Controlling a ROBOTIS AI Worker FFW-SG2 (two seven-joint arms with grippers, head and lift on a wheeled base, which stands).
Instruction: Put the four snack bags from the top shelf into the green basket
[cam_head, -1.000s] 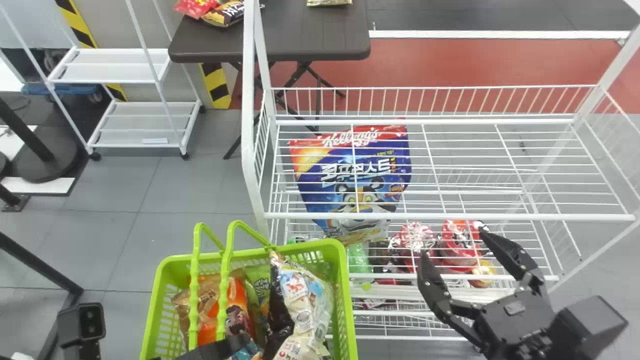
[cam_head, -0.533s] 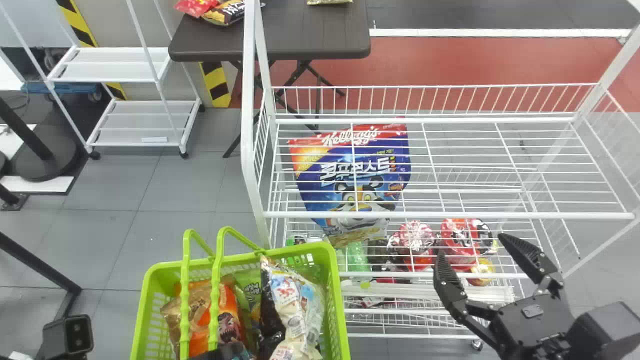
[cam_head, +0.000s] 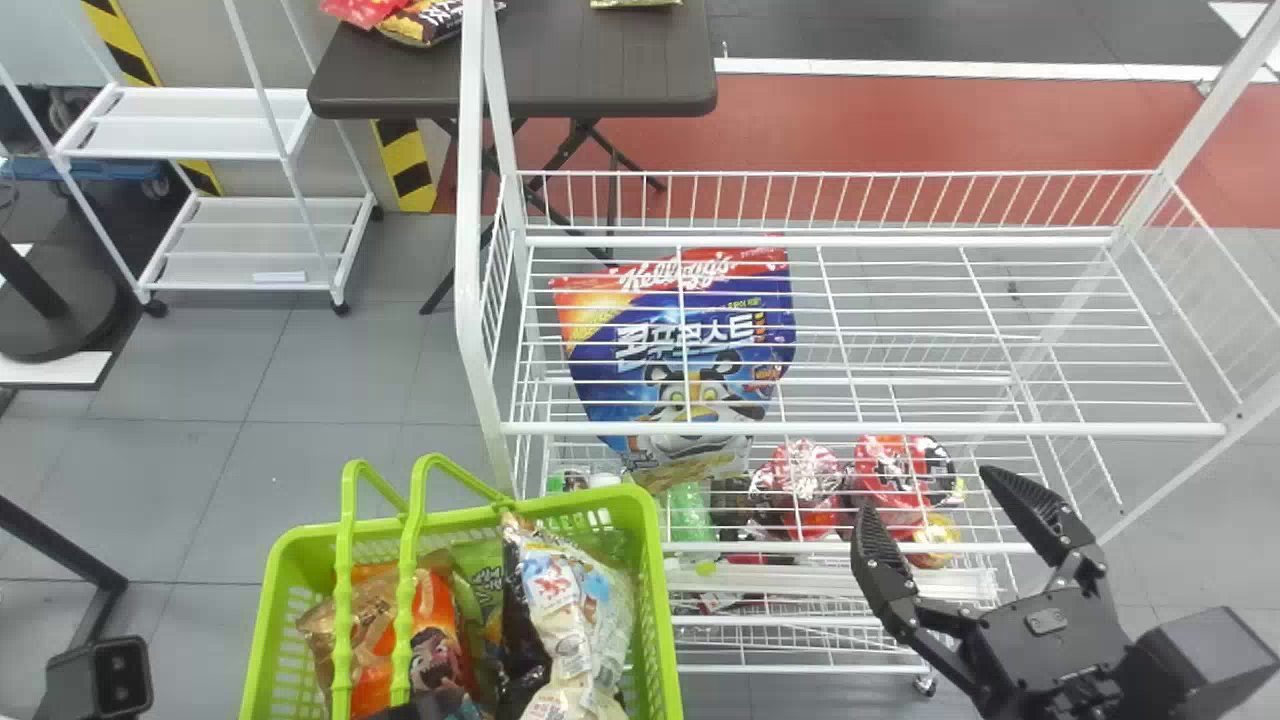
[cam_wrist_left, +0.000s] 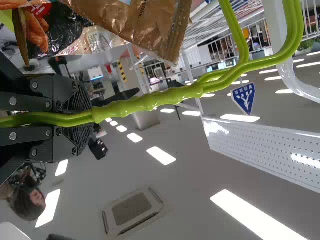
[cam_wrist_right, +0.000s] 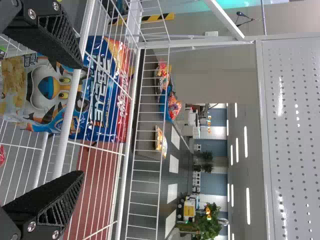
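My left gripper (cam_head: 425, 706) is at the lower left, at the green basket (cam_head: 655, 580); in the left wrist view that gripper (cam_wrist_left: 91, 116) is shut around the basket's green handle (cam_wrist_left: 150, 101). The basket holds an orange-brown bag (cam_head: 370, 640), a green bag (cam_head: 482, 590) and a white patterned bag (cam_head: 560, 600) over a dark one. My right gripper (cam_head: 925, 490) stands open before the rack's front edge; between its spread fingers in the right wrist view, that gripper (cam_wrist_right: 82, 120) holds nothing. The top wire shelf (cam_head: 865, 428) bears no bag.
A blue cereal bag (cam_head: 690, 350) shows through the top shelf's wires, with red packages (cam_head: 890, 480) lower down. White uprights (cam_head: 475, 250) flank the rack. Behind it stands a dark table (cam_head: 610, 80) with bags; a white cart (cam_head: 270, 245) stands at the back left.
The head view's scene has shifted left. Relative to the rack, my right gripper has moved right, away from the basket. The basket is still at the same height, its handle still gripped by my left gripper.
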